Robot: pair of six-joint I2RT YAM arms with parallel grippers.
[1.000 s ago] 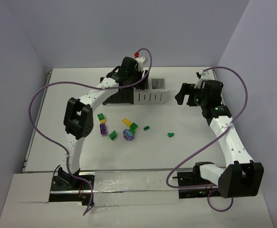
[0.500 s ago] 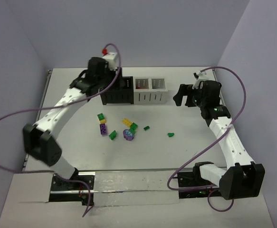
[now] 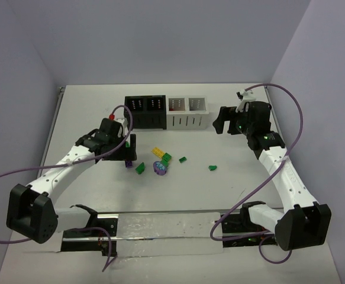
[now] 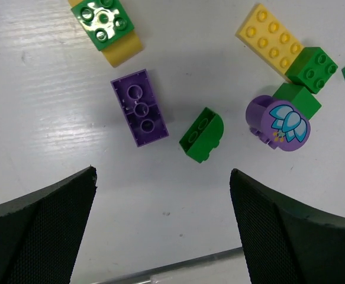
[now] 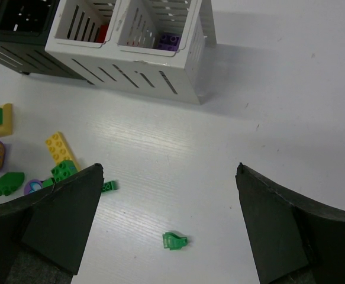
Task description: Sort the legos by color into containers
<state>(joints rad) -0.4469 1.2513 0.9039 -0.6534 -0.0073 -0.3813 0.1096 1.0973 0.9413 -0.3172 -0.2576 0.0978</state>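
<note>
The containers (image 3: 187,121) are a joined row at the back, two black on the left and two white on the right. The white ones (image 5: 160,77) hold a red piece (image 5: 103,34) and a purple brick (image 5: 168,41). Loose legos lie in front: a purple brick (image 4: 139,107), a green rounded brick (image 4: 202,135), a purple round piece (image 4: 277,123), a yellow brick (image 4: 270,41) and a green brick on a yellow one (image 4: 104,23). A small green piece (image 5: 175,241) lies apart to the right. My left gripper (image 3: 129,152) is open and empty over the purple brick. My right gripper (image 3: 219,124) is open and empty beside the white bins.
The loose bricks cluster at mid table (image 3: 160,161), with a tiny green brick (image 3: 183,159) and the lone green piece (image 3: 212,168) to their right. A metal rail (image 3: 160,228) runs along the near edge between the arm bases. Purple cables loop from both arms.
My left arm swung away from above the bins, back and down to the left side of the loose bricks. My right arm barely moved.
</note>
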